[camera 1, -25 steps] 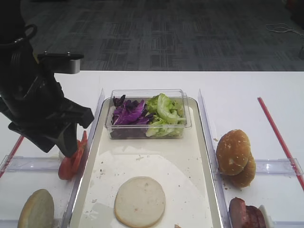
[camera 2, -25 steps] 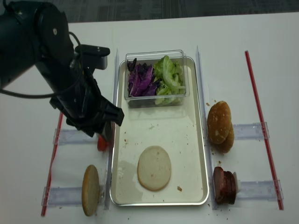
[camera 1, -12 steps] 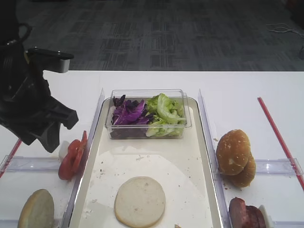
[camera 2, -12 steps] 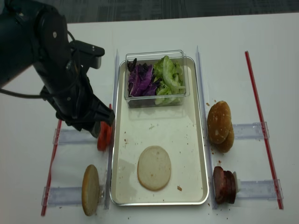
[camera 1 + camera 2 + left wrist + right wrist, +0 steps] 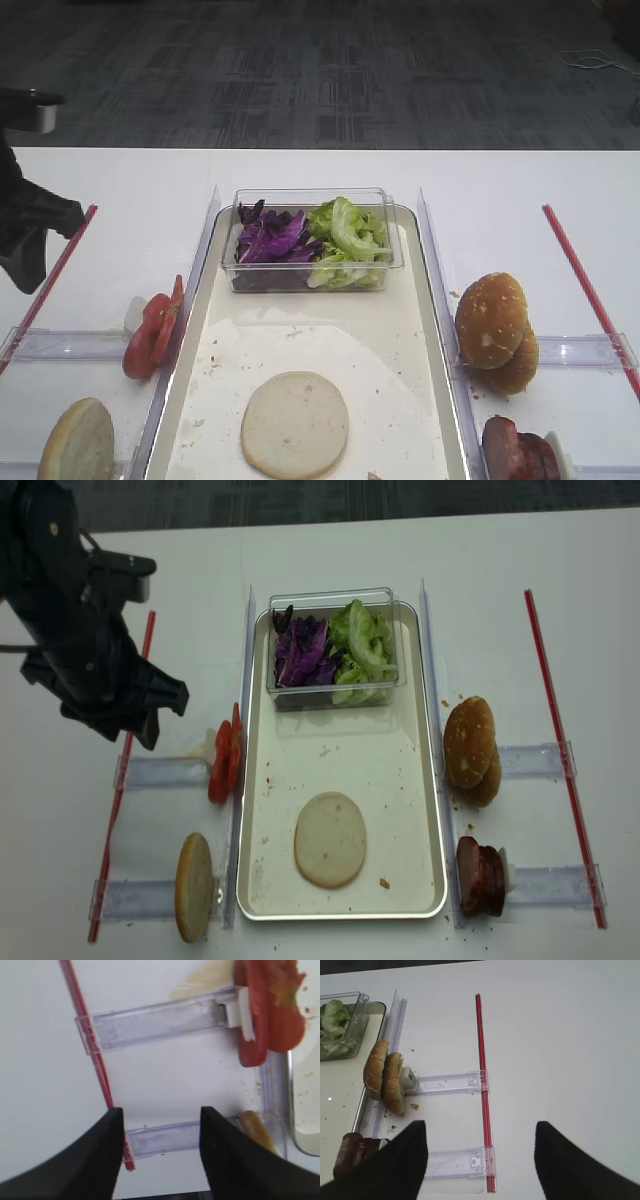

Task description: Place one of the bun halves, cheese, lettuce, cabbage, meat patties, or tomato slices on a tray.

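Realsense view: left gripper (image 5: 150, 715) gapes empty at left, one bun half (image 5: 330, 839) on the tray (image 5: 405, 780); next, fetch another ingredient.

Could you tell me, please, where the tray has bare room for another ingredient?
The tray is bare between the clear tub and the bun half, and beside that bun on both sides. The far end is filled by the tub.
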Controlling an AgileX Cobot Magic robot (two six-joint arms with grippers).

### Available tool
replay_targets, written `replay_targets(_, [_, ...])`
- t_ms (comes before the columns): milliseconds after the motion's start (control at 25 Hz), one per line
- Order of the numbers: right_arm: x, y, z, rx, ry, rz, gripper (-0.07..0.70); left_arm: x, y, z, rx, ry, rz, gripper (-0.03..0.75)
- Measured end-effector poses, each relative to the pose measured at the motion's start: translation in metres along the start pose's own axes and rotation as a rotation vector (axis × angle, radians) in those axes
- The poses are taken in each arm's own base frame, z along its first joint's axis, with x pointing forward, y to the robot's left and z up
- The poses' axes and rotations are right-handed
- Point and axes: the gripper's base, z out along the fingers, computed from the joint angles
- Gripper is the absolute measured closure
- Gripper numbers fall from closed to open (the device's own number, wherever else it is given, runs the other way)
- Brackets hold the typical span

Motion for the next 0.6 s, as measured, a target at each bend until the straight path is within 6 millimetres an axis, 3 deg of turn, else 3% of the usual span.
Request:
replay_targets(280, [0.0,0.0,0.0,0.0,0.0,0.0,0.163,0.001,0.037,0.001,-0.06,0.006,-0.081,0.357])
replay_targets(600, [0.0,0.0,0.0,0.0,0.0,0.0,0.163,0.004,0.06,0.003,-0.056,0.014,-0.129,0.357])
